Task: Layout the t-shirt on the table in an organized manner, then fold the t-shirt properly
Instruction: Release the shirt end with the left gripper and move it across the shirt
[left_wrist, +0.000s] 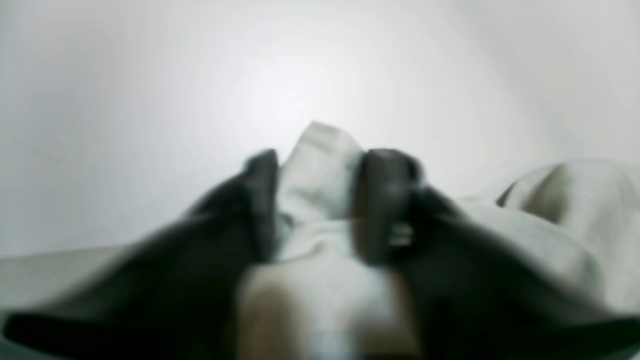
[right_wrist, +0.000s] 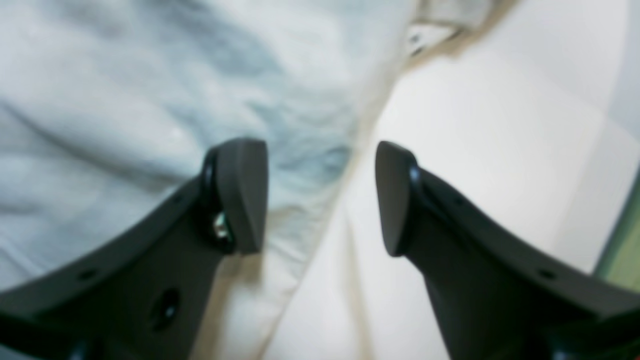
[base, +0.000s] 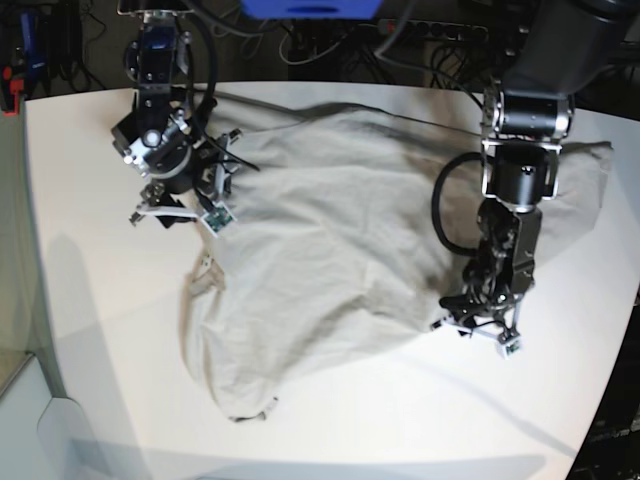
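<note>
Clearly, the left fingers (left_wrist: 315, 200) have a raised fold of the t-shirt (base: 330, 250) between them: in the left wrist view pale cloth fills the gap between the two dark pads and pokes up above their tips, and the pads are still closing on it from both sides. The right fingers (right_wrist: 320, 195) stand well apart with nothing between them; one pad hangs over wrinkled cloth and the other over bare table (base: 90, 220), with the shirt's hemmed edge running through the gap below.

In the base view the t-shirt lies spread but rumpled across the middle of the table, light grey-beige, with long creases and its lower edge curling to a point near the table's front. The left arm (base: 510, 200) comes down onto the shirt's edge at that view's right, where cloth bunches beside it. The right arm (base: 160, 130) sits at the shirt's other edge, at that view's left.

At the top of the right wrist view a small pale tag (right_wrist: 425, 40) shows at the cloth's edge, with dark marks on it too blurred to read. No other writing can be made out.

The table is white, smooth and matte, much wider than the shirt, with soft shadows falling across its front. Behind it lie dark cables (base: 330, 40) and a blue object (base: 310, 8) at the top edge.
</note>
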